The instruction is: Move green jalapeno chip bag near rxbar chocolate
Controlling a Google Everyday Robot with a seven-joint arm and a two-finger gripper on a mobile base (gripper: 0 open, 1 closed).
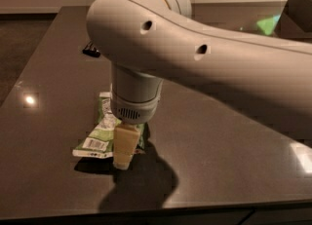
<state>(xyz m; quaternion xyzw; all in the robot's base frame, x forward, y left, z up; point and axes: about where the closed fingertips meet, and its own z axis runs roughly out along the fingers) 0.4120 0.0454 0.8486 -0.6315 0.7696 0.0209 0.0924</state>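
The green jalapeno chip bag [101, 132] lies flat on the dark table [219, 136], left of centre, with its barcode end toward the front. My gripper [123, 157] points straight down at the bag's right edge, right at or on the foil. The big white arm [195, 58] fills the upper middle of the view. The rxbar chocolate [89, 50] lies at the back left of the table. Only a small black corner of it shows past the arm.
The table's front edge [146, 212] runs close below the gripper. A bright light reflection [30, 100] sits on the tabletop at the left. A dark object with a green patch [273, 23] stands at the back right.
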